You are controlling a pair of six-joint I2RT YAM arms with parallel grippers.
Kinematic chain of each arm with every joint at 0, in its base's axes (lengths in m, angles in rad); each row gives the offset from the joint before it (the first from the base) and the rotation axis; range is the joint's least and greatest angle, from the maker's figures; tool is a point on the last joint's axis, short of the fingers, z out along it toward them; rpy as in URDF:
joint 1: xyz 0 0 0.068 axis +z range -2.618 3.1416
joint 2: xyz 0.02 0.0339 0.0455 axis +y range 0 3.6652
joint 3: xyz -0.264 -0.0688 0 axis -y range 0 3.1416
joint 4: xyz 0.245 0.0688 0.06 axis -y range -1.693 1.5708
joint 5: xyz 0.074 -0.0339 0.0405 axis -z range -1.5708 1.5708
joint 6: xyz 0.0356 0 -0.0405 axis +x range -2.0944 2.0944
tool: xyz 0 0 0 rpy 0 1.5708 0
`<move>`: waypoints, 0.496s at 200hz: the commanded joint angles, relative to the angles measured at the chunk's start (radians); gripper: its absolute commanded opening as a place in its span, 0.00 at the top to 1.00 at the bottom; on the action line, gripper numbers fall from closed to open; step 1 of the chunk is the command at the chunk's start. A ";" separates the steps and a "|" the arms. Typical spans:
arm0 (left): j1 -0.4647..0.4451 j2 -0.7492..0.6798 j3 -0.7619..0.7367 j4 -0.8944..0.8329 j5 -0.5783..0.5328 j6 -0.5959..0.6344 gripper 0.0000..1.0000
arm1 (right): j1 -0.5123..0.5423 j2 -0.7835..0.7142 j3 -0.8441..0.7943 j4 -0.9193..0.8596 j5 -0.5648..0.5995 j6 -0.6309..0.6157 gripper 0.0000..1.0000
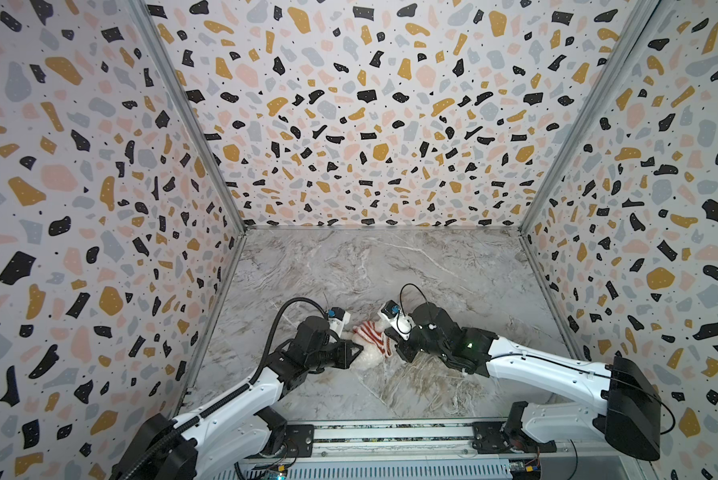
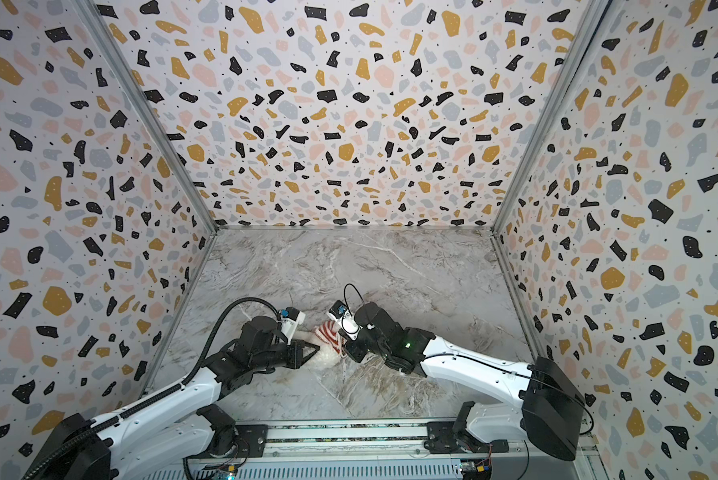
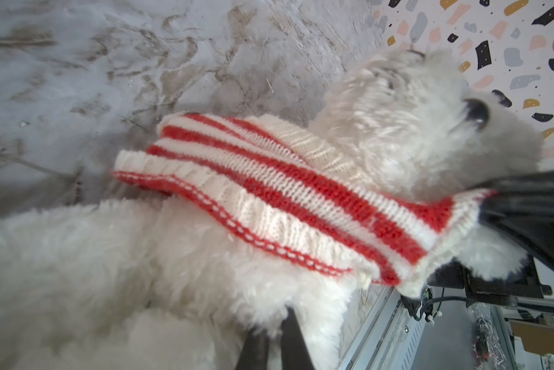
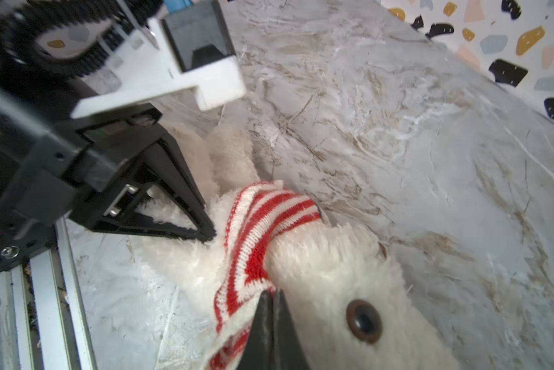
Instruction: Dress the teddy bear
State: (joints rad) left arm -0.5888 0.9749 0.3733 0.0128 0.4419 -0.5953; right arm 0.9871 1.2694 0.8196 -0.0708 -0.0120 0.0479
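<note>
Fluffy white teddy bear point(image 4: 330, 272), dark eyes, lying down, striped sweater point(image 4: 269, 217) bunched at neck

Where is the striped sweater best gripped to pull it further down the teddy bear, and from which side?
Probably the ribbed hem of the sweater, approached from the leg end of the teddy bear. The sweater is bunched high on the body, near the head, and that hem lies as a thick raised edge across the fur, easy to pinch.

A lab robot booth: terrazzo-print walls point(image 1: 79, 187), marble-look tabletop point(image 1: 390, 270), aluminium mounting rail point(image 1: 390, 441).
</note>
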 commanded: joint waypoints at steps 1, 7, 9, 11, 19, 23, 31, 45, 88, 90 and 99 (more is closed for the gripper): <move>0.006 -0.005 0.024 0.005 0.063 0.038 1.00 | -0.046 0.000 0.011 -0.030 0.003 0.042 1.00; 0.006 0.001 0.024 0.011 0.067 0.037 1.00 | -0.061 0.007 0.005 -0.028 -0.002 0.047 1.00; 0.005 0.002 0.024 0.012 0.067 0.037 1.00 | -0.064 0.009 0.004 -0.028 -0.002 0.051 1.00; 0.006 0.004 0.025 0.012 0.066 0.037 1.00 | -0.069 0.011 0.002 -0.027 -0.002 0.053 1.00; 0.006 0.013 0.026 0.015 0.063 0.040 1.00 | -0.085 0.019 -0.007 -0.023 -0.011 0.059 1.00; 0.006 0.015 0.026 0.020 0.063 0.039 1.00 | -0.092 0.025 -0.011 -0.018 -0.016 0.061 1.00; 0.006 0.021 0.026 0.030 0.064 0.035 1.00 | -0.101 0.035 -0.020 -0.007 -0.023 0.062 1.00; 0.006 0.038 0.026 0.052 0.072 0.027 1.00 | -0.109 0.063 -0.037 0.022 -0.032 0.062 1.00; 0.007 0.093 0.035 0.123 0.095 0.002 1.00 | -0.159 0.147 -0.054 0.110 -0.078 0.065 1.00; 0.007 0.095 0.036 0.127 0.096 0.001 1.00 | -0.162 0.152 -0.054 0.114 -0.082 0.064 1.00; 0.007 0.109 0.039 0.146 0.099 -0.007 1.00 | -0.176 0.171 -0.046 0.119 -0.096 0.062 1.00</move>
State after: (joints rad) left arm -0.5835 1.0588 0.3748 0.0845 0.4847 -0.5926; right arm 0.8505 1.4055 0.7734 0.0010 -0.0978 0.1036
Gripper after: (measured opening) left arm 0.083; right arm 0.043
